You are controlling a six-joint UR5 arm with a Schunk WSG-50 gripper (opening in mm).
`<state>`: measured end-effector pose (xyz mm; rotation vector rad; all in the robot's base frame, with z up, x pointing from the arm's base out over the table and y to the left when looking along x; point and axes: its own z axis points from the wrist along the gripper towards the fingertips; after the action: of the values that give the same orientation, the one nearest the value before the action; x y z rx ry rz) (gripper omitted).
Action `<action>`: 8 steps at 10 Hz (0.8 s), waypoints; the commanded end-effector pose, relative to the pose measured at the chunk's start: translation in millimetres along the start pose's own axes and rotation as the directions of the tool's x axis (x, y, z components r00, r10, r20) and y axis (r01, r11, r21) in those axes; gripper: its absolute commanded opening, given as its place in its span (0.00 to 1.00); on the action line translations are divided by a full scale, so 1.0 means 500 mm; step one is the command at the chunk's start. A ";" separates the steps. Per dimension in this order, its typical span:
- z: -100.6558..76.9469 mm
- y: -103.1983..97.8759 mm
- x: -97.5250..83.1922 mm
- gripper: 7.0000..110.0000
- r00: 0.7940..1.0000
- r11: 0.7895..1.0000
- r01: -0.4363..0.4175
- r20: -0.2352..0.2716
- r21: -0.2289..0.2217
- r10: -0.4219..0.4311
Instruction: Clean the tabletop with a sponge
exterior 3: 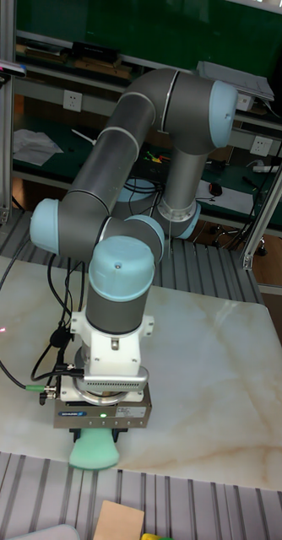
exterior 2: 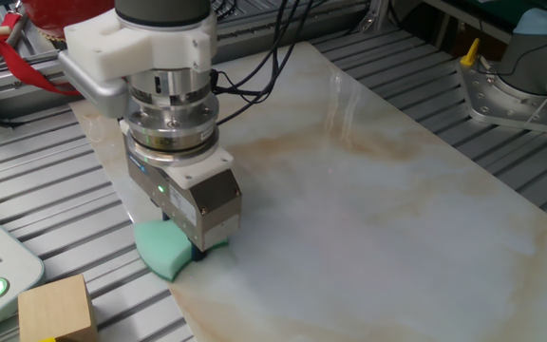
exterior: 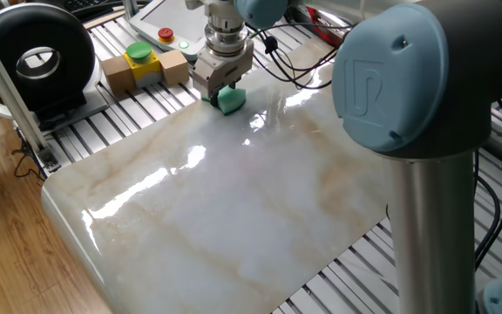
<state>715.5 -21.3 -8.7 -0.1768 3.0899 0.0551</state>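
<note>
The teal-green sponge [exterior: 230, 99] [exterior 2: 167, 252] [exterior 3: 94, 449] rests on the marble tabletop [exterior: 234, 201] [exterior 2: 378, 190] [exterior 3: 208, 371] partway along one side, close to the slab's edge. My gripper [exterior: 220, 90] [exterior 2: 193, 249] [exterior 3: 100, 433] stands upright over it, shut on the sponge and pressing it onto the slab. Much of the sponge's top and the dark fingers show below its body.
Just off the slab's edge, on the ribbed aluminium frame [exterior: 129, 118], stands a yellow-and-green button with tan wooden blocks [exterior: 144, 65]. A white control pendant [exterior: 168, 26] and black cables [exterior: 295, 65] lie behind the gripper. My arm's large elbow [exterior: 425, 78] looms at the right.
</note>
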 end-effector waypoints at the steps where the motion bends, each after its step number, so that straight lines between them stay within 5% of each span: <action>1: -0.003 0.013 -0.002 0.00 1.000 1.000 -0.013 0.005 -0.014 0.013; 8: 0.000 0.040 -0.005 0.00 1.000 1.000 -0.029 0.006 -0.011 0.029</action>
<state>715.3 -6.5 -8.8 -0.1521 3.0888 0.0573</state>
